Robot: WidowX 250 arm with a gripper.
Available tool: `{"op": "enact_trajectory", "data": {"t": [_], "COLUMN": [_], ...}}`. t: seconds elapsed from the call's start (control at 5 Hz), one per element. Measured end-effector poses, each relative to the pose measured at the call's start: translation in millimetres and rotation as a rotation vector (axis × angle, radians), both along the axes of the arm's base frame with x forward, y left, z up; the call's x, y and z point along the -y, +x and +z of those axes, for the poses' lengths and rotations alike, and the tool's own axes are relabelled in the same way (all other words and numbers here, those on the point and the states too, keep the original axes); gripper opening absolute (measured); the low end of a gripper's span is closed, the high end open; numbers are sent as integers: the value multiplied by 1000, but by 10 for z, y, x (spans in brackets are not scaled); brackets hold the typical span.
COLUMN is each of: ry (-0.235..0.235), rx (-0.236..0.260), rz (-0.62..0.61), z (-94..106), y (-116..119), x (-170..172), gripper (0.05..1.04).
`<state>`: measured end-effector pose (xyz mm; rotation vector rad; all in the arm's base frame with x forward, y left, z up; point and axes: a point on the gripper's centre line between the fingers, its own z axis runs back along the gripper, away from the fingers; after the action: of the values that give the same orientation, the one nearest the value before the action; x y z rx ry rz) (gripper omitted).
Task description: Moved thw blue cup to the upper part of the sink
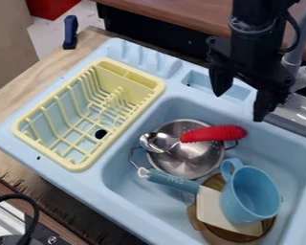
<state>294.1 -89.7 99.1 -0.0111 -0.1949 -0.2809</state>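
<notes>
The black two-finger gripper (pixel 241 104) is held above the upper edge of the light-blue plastic sink (pixel 143 203), its fingers spread. Below, a round metal pot (pixel 191 160) is crossed by a red-handled spoon (pixel 213 134); beside it, the blue handled cup (pixel 250 194) is rested on a cream-bladed spatula (pixel 213 208).

Sink (pixel 125 184) partly beyond bottom edge

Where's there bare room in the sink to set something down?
Sink: lower-left floor, between left wall, spatula handle and brown round dish. Smaller patch: right of the red-handled spoon, above the blue cup. Crowded: spoon over metal pot; cup and spatula over the dish. Gripper hangs over the upper side.
</notes>
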Motion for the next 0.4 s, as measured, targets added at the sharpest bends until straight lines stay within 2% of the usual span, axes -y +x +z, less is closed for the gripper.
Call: {"op": "enact_trajectory", "data": {"t": [0.2, 0.4], "ry": [8, 24], "rx": [-33, -83], "rz": [14, 187], "z": [-79, -85], "y": [-46, -151], "x": [-15, -67], "gripper": [1001, 1001]}}
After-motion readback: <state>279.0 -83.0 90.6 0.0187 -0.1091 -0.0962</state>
